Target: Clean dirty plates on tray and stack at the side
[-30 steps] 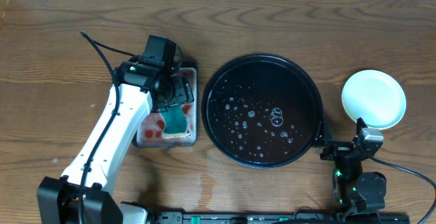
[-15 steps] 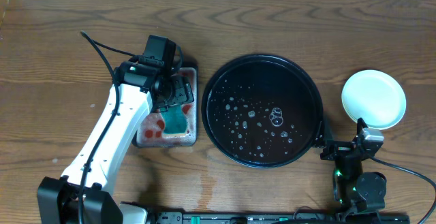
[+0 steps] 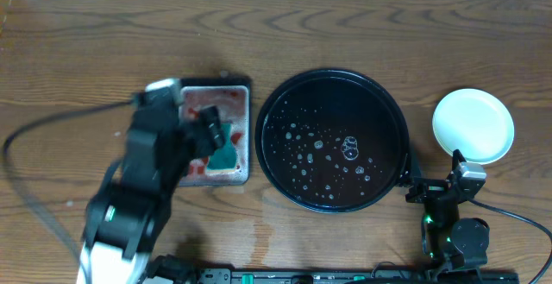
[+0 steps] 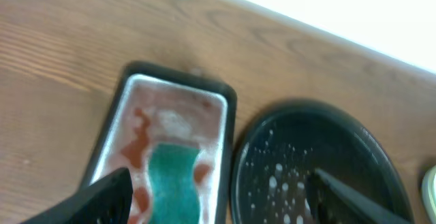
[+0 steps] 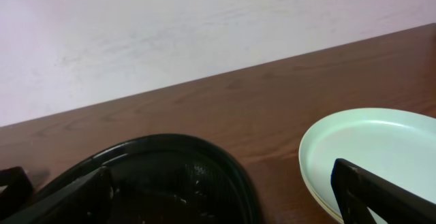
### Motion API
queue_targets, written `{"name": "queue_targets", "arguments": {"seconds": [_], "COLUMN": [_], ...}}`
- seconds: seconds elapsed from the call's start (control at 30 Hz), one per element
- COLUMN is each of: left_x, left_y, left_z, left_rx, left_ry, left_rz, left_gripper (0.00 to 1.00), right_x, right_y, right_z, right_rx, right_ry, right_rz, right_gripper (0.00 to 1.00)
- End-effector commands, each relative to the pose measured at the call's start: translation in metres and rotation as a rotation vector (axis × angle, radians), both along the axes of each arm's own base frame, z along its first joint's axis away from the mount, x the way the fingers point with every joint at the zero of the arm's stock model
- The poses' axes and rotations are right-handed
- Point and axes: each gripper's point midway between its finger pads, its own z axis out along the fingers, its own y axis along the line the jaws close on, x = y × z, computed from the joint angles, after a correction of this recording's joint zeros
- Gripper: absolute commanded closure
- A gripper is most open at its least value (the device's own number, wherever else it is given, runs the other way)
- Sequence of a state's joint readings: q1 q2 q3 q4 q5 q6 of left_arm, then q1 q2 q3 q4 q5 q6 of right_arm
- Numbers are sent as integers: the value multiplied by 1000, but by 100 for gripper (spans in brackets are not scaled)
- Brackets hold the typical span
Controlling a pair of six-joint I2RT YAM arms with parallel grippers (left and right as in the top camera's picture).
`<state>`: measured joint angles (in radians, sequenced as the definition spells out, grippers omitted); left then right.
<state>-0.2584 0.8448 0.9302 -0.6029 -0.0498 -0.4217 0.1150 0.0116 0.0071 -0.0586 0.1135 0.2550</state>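
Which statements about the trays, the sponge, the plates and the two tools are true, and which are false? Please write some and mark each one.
1. The round tray holds only droplets, no plates. True.
2. The sponge lies in the round tray. False: it lies in the small tray.
3. The plates stand on the table beside the round tray. True.
4. The left tool grips the sponge. False: it is open and empty.
5. The right tool is shut on a plate. False: it is open, apart from the plates.
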Motion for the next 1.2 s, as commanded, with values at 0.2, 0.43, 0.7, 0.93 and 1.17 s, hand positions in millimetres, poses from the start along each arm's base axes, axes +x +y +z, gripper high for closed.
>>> {"name": "queue_targets", "arguments": {"seconds": [0.2,0.43,0.7,0.93,1.17], "left_x": [-38,-44,-38,-37,-37], "left_y": [51,53,55,55,55], "left_z": [-37,-54,-81,-116,-116], "left_rx": [-14,10,7,17,17], "left_ry": [-314,-468,-536,-449,-449], "left_rz": [130,121,131,130,130], "left_gripper": [18,18,18,18,18], "right_x": [0,0,0,0,0], "right_y": [-3,-3,-3,-3,-3], "right_z": [0,0,0,0,0], "right_rx": [-10,-10,-10,-10,-10], "right_ry": [-2,-2,-2,-2,-2], "right_rz": [-16,-16,-16,-16,-16], "right_gripper": [1,1,1,1,1]}}
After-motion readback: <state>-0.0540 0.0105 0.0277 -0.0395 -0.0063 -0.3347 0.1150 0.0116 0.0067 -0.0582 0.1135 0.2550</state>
